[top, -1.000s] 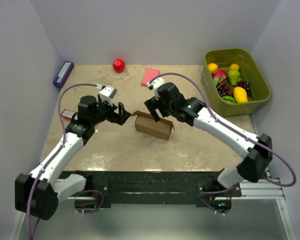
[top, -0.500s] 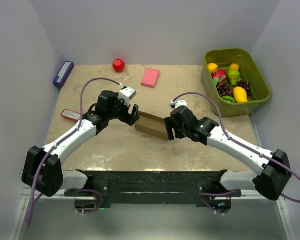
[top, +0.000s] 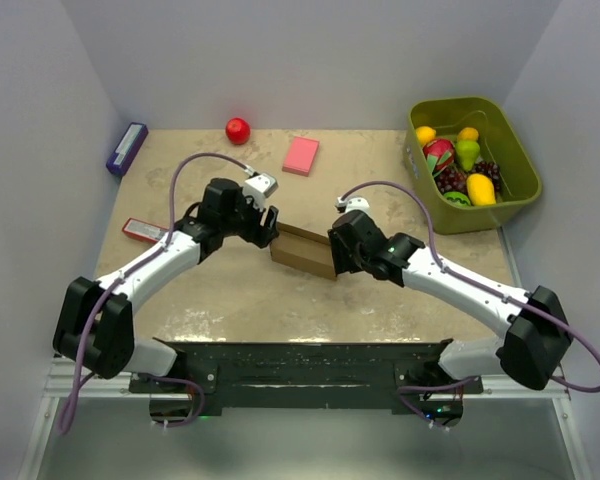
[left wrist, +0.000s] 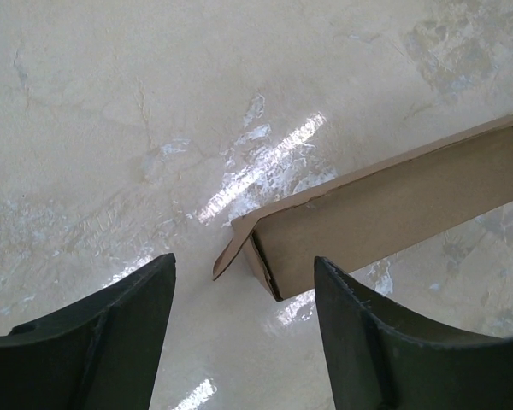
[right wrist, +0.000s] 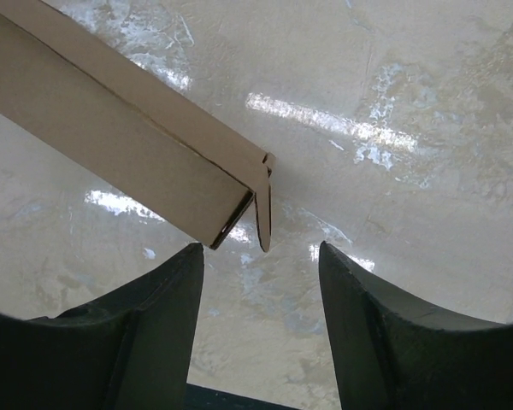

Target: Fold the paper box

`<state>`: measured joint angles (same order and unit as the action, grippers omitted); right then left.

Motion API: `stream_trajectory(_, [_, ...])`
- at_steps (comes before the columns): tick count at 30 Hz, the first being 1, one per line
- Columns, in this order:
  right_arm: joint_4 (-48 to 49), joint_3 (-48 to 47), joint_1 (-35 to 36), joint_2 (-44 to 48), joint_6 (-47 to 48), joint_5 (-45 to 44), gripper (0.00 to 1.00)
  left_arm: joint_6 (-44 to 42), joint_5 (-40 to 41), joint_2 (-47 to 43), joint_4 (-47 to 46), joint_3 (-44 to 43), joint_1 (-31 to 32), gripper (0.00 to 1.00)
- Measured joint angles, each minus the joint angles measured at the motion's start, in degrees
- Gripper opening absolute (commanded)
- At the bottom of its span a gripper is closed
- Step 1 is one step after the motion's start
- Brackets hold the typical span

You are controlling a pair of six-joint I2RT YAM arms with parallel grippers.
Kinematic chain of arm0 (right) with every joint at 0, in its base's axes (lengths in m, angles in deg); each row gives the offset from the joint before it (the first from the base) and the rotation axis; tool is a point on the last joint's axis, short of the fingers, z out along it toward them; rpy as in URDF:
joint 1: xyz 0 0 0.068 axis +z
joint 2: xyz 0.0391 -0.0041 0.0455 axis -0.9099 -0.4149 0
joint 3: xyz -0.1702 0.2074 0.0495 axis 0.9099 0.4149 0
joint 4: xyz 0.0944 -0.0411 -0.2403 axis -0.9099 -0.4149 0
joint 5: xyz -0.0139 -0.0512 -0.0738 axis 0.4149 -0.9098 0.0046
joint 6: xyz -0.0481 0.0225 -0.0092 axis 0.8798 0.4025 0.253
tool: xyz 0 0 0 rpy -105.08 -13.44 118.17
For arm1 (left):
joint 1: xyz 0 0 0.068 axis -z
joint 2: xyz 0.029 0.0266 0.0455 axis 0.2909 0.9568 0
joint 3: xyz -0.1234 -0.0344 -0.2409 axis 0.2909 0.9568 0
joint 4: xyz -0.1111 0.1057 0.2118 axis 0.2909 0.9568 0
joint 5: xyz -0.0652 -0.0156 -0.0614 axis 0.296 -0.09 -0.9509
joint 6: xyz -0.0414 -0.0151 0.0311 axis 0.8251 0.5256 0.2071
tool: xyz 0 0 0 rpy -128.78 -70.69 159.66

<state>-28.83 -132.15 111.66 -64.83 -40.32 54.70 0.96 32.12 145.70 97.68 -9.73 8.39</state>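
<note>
On the glossy beige marbled table (top: 380,300), near its centre, the small rectangular brown cardboard box (top: 302,252) lies flat, its long axis running from 10 o'clock to 4 o'clock. The left gripper (top: 265,225) hangs over the 10 o'clock end and the right gripper (top: 338,255) over the 4 o'clock end, each with jaws spread wide and holding nothing. Nothing anchors the box, so I judge that uneven pushes from the 2 sides could slide or spin it across the slick surface. Each end flap (left wrist: 229,252) stands ajar, and a finger meeting the loose flap (right wrist: 263,209) edge-on might bend it outward or crush the wall instead of tucking it.
</note>
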Motion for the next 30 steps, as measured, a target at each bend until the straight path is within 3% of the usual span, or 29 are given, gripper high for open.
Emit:
stream_trajectory(11, [1.6,0.0,0.0,-1.3,0.2,-2.1,0.43,0.0,-0.9,2.5,0.1,-1.3,0.0,0.43])
stream_trajectory(19, [3.5,0.0,-0.1,-2.8,0.5,-2.6,0.26,0.1,-1.0,2.8,0.2,-1.3,0.1,0.24])
stream_trajectory(26, [3.9,-0.4,-0.1,-4.2,0.9,-2.7,0.08,0.2,-1.1,2.9,0.3,-1.3,0.7,0.0])
stream_trajectory(30, [3.7,-1.2,-0.2,-5.0,1.1,-3.0,0.01,0.1,-0.8,3.0,0.3,-1.5,0.9,0.0])
